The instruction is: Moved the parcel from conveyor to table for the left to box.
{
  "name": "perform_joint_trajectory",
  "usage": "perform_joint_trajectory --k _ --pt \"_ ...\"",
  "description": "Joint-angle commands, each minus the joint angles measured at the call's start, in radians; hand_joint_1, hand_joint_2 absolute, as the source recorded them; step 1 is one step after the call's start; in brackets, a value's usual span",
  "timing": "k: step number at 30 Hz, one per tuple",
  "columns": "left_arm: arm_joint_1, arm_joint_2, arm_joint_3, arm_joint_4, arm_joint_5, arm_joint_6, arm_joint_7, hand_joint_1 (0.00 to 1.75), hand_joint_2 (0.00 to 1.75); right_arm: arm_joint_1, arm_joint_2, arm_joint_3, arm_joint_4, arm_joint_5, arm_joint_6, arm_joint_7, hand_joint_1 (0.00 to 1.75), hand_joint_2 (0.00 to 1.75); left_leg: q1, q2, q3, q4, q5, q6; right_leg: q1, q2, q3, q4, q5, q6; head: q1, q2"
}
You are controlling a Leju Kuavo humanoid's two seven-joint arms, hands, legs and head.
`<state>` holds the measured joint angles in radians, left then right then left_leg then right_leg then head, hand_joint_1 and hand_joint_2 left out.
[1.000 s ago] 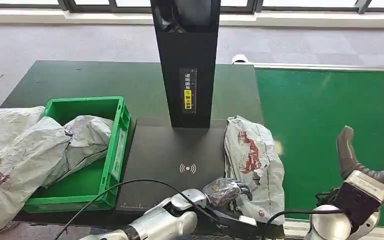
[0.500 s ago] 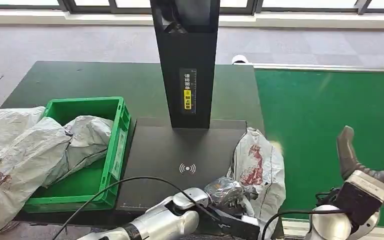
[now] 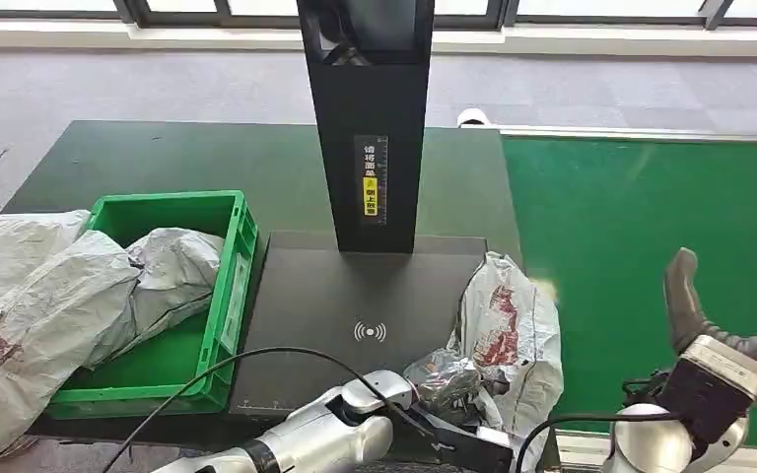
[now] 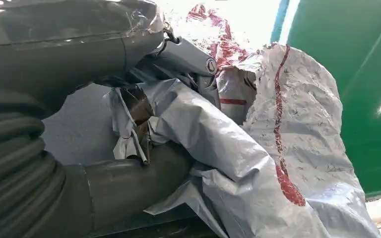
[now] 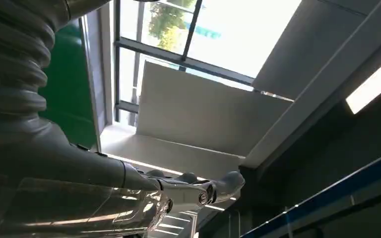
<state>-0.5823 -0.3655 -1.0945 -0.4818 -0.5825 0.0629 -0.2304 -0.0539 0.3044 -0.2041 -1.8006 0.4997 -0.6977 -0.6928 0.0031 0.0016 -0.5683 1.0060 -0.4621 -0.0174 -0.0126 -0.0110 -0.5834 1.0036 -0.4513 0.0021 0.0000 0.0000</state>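
Grey floor and window frames sit behind your dark table (image 3: 207, 158); green conveyor (image 3: 651, 236) runs along the side of it away from the crate.

Your left hand (image 3: 444, 379) is at the table's near edge, in front of the scanner pad (image 3: 355, 296). It grips the parcel (image 3: 508, 325): in the left wrist view the thumb (image 4: 129, 183) and a finger (image 4: 188, 54) pinch a bunched fold of the grey film, the parcel (image 4: 287, 148) crumpled against the hand (image 4: 104, 99). That parcel, grey with red print, lies on the table at the pad's conveyor-side edge, reaching to the table's rim by the belt and hanging over the near edge a bit.

Your right hand (image 3: 720, 325) is raised over the conveyor's near edge, well apart from the parcel. It holds nothing, fingers spread wide; in the right wrist view the fingers (image 5: 218, 183) point up at ceiling and windows.

Outward from the pad: black scanner tower (image 3: 367, 118) stands at its far edge, yellow label facing you. Green crate (image 3: 227, 286) touches the pad on the side away from the conveyor, with a grey bag (image 3: 172, 266) inside. More grey bags (image 3: 30, 305) are piled beside the crate, on its side away from the pad, one draped over its wall. A black cable (image 3: 256, 360) loops from your left arm over the pad's near edge.
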Motion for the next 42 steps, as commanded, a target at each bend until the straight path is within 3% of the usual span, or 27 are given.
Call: perform_joint_trajectory --k 1,7,8,9,10,13,15,18,25,26,28,37,42 --pt "0.008 0.016 -0.051 0.063 0.001 -0.020 0.013 1.75 1.75 -0.029 0.045 -0.010 0.034 -0.006 0.000 0.004 0.00 1.75 0.000 0.003 0.001 -0.002 0.001 0.000 0.000 0.004 0.000 -0.002 0.002 -0.001 0.000 0.000" --pt "0.008 0.016 -0.051 0.063 0.001 -0.020 0.013 1.75 1.75 -0.029 0.045 -0.010 0.034 -0.006 0.000 0.004 0.00 1.75 0.000 0.003 0.002 -0.002 0.000 0.000 0.000 0.004 0.000 -0.002 0.001 -0.001 0.000 0.000" --pt "0.183 0.104 0.200 -0.189 -0.250 0.232 0.264 1.75 1.75 -0.013 0.045 -0.008 0.032 -0.002 0.000 -0.005 0.00 1.75 0.000 0.003 0.001 -0.001 0.000 0.000 0.000 0.003 0.000 -0.001 0.001 0.000 0.000 0.000" --pt "0.199 0.100 0.577 -0.484 -0.627 0.609 0.237 1.75 1.75 -0.002 0.045 0.000 0.031 -0.003 0.000 -0.005 0.00 1.75 0.000 0.003 0.001 -0.002 0.001 0.000 0.000 0.004 0.000 -0.002 0.002 -0.001 0.000 0.000" --pt "0.197 0.123 0.713 -0.553 -0.722 0.635 0.186 1.75 1.75 0.005 0.045 0.004 0.031 -0.005 0.000 -0.005 0.00 1.75 0.000 0.005 0.002 -0.004 0.000 0.000 0.000 0.006 0.000 -0.003 0.002 -0.001 0.000 0.000" --pt "0.236 0.157 0.851 -0.728 -0.713 0.635 0.143 1.75 1.75 0.008 0.045 0.013 0.040 -0.003 0.000 -0.005 0.00 1.75 0.000 0.007 -0.008 0.000 -0.001 0.000 -0.001 0.007 -0.003 0.001 0.001 -0.001 0.000 0.000" --pt "0.294 0.124 0.927 -0.824 -0.718 0.635 0.101 1.75 1.75 0.008 0.045 0.016 0.044 -0.002 0.000 -0.005 0.00 1.75 0.001 0.009 -0.010 0.000 0.000 0.000 0.000 0.009 -0.010 0.000 0.002 0.000 0.000 0.000" --pt "0.362 0.059 1.073 -0.927 -0.686 0.635 -0.036 1.75 1.75 0.039 0.045 0.020 0.037 -0.014 0.000 -0.005 0.00 1.75 0.001 0.013 -0.002 -0.002 0.000 -0.002 0.001 0.014 -0.007 -0.001 0.003 -0.001 0.000 0.000" --pt "0.362 0.059 1.073 -0.927 -0.686 0.635 -0.036 1.75 1.75 0.039 0.045 0.020 0.037 -0.014 0.000 -0.005 0.00 1.75 0.002 0.009 -0.001 -0.002 0.001 -0.002 0.003 0.011 -0.006 -0.002 0.002 0.000 0.000 0.000" --pt "0.377 0.016 1.160 -1.024 -0.663 0.635 -0.059 1.75 1.75 0.049 0.045 0.054 0.046 -0.006 0.000 -0.005 0.00 1.75 0.001 0.009 -0.002 -0.002 0.001 -0.002 0.002 0.010 -0.007 -0.001 0.002 0.000 0.000 0.000" --pt "0.420 0.022 1.182 -1.051 -0.624 0.635 -0.109 1.75 1.75 0.056 0.045 0.054 0.042 -0.007 0.000 -0.005 0.00 1.75 0.002 0.011 -0.003 -0.001 0.000 -0.001 0.002 0.012 -0.007 -0.001 0.002 0.000 0.000 0.000" --pt "0.420 0.022 1.182 -1.051 -0.624 0.635 -0.109 1.75 1.75 0.056 0.045 0.054 0.042 -0.007 0.000 -0.005 0.00 1.75 0.001 0.007 -0.003 -0.002 0.001 -0.001 0.001 0.008 -0.006 -0.001 0.001 0.000 0.000 0.000" --pt "0.424 0.016 1.285 -1.153 -0.607 0.635 -0.131 1.75 1.75 0.060 0.045 0.061 0.034 -0.006 0.000 -0.005 0.00 1.75 0.001 0.008 -0.003 -0.001 0.000 -0.001 0.001 0.010 -0.007 -0.001 0.002 0.000 0.000 0.000"
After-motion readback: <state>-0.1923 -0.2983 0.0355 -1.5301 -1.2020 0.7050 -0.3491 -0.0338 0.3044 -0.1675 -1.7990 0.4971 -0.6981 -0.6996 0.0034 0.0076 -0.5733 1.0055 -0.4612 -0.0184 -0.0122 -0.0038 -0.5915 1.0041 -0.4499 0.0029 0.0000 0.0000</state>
